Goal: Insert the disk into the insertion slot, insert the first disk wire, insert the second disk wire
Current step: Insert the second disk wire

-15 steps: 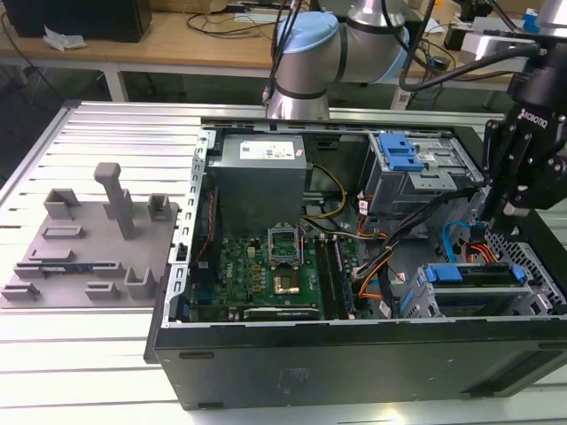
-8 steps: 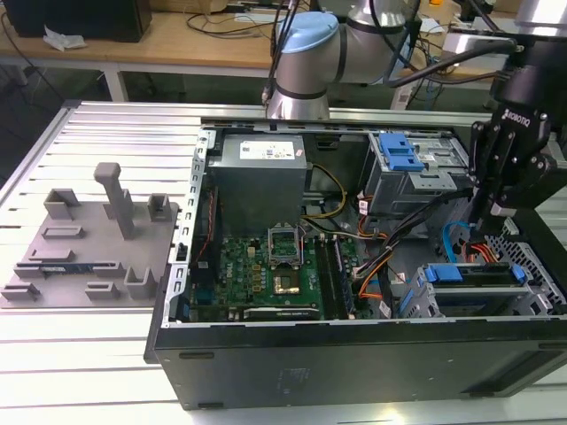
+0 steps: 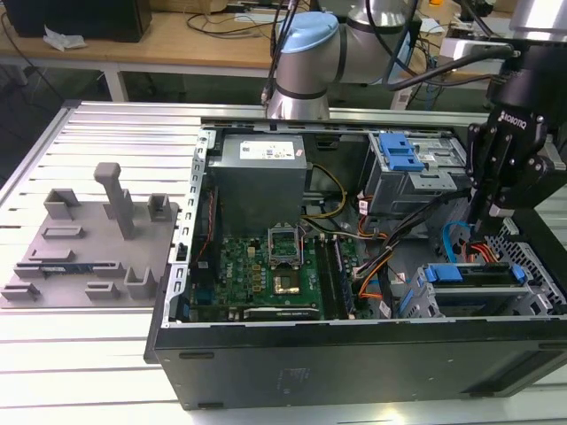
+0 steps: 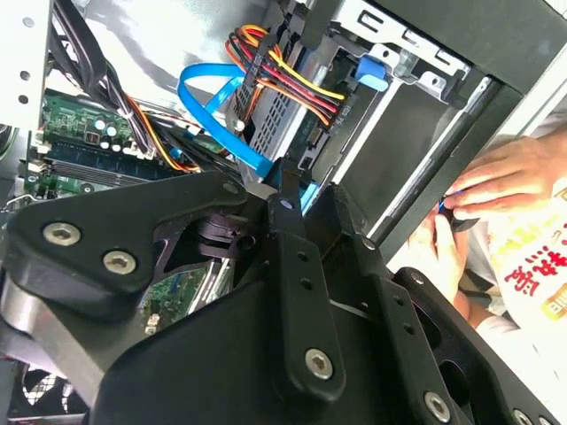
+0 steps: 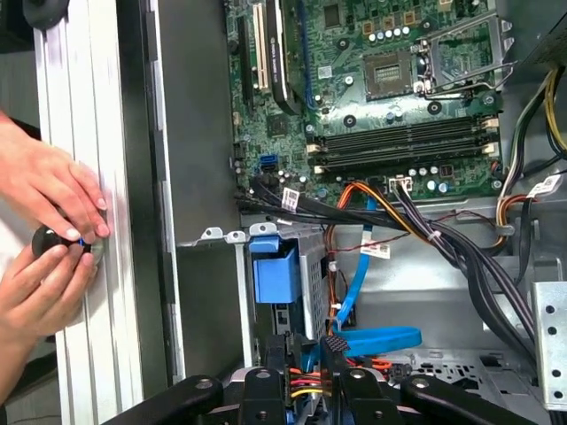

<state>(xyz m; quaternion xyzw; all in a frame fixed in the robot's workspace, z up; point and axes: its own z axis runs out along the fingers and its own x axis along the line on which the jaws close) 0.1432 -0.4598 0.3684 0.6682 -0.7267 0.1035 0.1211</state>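
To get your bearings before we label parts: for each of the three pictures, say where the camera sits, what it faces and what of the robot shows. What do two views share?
Exterior view: off the arm, looking down into the open computer case; the arm and gripper show.
Second wrist view: on the arm, facing the blue cable and the red-orange wires.
First wrist view: on the arm, facing the green circuit board.
Both wrist views share the blue cable and a person's hands.
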